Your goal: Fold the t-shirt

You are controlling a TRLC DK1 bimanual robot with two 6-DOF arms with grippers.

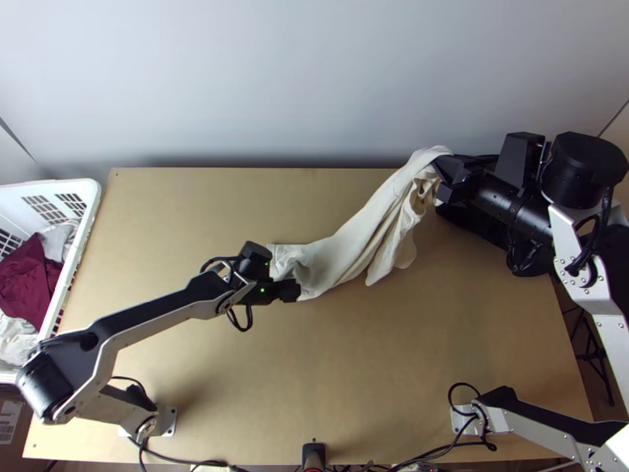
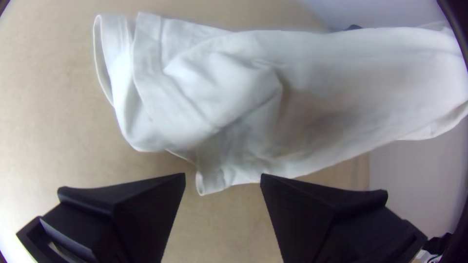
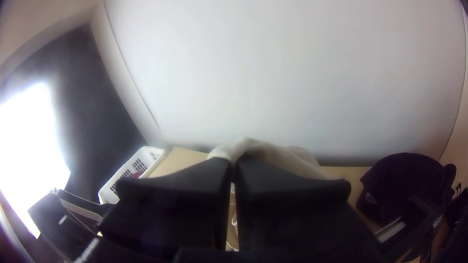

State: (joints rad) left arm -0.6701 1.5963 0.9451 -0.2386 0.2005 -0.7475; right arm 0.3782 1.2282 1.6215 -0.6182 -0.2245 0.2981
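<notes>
Shirt [image 1: 358, 242] hangs bunched from right gripper [image 3: 233, 163], pinched tight; lower end on table [image 1: 354, 377]. Left gripper [image 2: 223, 178] wide apart, empty, near a crumpled edge. Risk: closing there could miss or catch one layer, leaving shirt twisted.

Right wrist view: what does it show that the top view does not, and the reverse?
Right wrist view's own: a bright white glare patch beside a dark grey panel.
Top view's own: silver-grey base plates of the left arm and right arm.
Both: the cream fabric t-shirt, bunched and hanging from the right gripper; the light wooden table; the white plastic basket.
</notes>
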